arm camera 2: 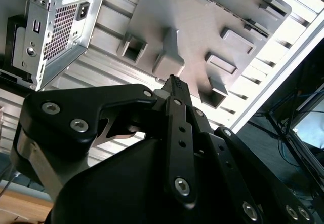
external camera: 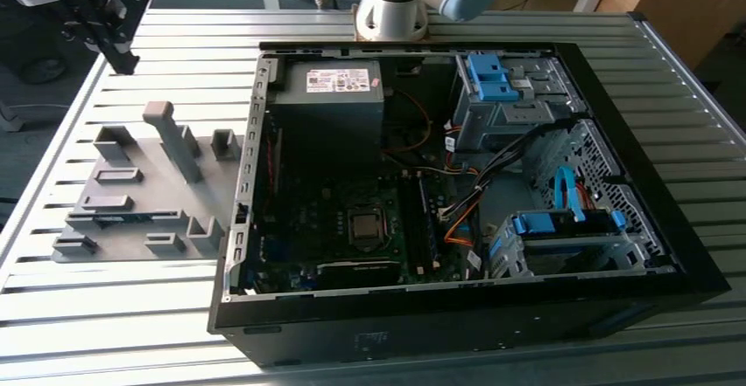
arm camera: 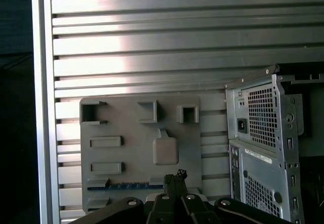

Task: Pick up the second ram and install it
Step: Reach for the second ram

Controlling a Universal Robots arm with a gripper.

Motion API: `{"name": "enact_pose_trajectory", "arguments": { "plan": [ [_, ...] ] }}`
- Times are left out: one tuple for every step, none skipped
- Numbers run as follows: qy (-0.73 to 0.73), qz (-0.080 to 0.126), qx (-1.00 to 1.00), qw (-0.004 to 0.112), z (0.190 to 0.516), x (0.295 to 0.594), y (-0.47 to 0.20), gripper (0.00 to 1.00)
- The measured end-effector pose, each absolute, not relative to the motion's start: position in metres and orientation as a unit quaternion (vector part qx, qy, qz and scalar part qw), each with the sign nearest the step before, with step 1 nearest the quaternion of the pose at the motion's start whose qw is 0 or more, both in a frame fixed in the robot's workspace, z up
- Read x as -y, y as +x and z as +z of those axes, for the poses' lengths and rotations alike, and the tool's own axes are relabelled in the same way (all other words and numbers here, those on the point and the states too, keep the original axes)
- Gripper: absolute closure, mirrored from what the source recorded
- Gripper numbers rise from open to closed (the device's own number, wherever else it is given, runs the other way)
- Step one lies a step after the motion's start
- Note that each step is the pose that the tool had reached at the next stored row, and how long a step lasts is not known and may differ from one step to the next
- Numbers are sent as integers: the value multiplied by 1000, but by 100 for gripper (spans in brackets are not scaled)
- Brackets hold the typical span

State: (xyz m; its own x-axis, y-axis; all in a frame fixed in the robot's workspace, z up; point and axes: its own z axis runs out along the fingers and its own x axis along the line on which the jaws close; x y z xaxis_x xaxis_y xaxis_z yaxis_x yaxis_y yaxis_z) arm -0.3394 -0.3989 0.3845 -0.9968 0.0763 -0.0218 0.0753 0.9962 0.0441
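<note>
The second ram (arm camera: 124, 186) is a thin blue-green strip lying in a long slot of the grey plastic tray (arm camera: 131, 133). In the exterior view the ram (external camera: 122, 218) sits near the tray's front. My gripper (external camera: 120, 61) hangs well above the table beyond the tray's far end (external camera: 140, 155), at the exterior view's upper left. In both wrist views its black fingertips (arm camera: 174, 175) are pressed together with nothing between them. The second wrist view looks past the gripper (arm camera 2: 174, 81) at the tray (arm camera 2: 202, 26).
An open black computer case (external camera: 652, 255) lies on the slatted metal table (external camera: 117, 316), to the tray's right in the exterior view. Inside are the motherboard (external camera: 349, 229), power supply (external camera: 332, 80), blue drive brackets and orange cables. The arm's base (external camera: 390, 10) stands behind the case.
</note>
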Motion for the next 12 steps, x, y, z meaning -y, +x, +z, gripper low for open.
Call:
{"name": "enact_pose_trajectory", "arguments": {
  "plan": [
    [38,22,-999,12,384,399,-340,89],
    [38,22,-999,12,384,399,-340,89],
    [38,22,-999,12,384,399,-341,89],
    [38,22,-999,12,384,399,-341,89],
    [38,22,-999,12,384,399,-342,89],
    [38,22,-999,12,384,399,-342,89],
    [38,22,-999,12,384,399,-343,89],
    [38,22,-999,12,384,399,-343,89],
    [38,22,-999,12,384,399,-344,89],
    [38,22,-999,12,384,399,-344,89],
    [38,22,-999,12,384,399,-345,89],
    [38,22,-999,12,384,399,-346,89]
  ]
}}
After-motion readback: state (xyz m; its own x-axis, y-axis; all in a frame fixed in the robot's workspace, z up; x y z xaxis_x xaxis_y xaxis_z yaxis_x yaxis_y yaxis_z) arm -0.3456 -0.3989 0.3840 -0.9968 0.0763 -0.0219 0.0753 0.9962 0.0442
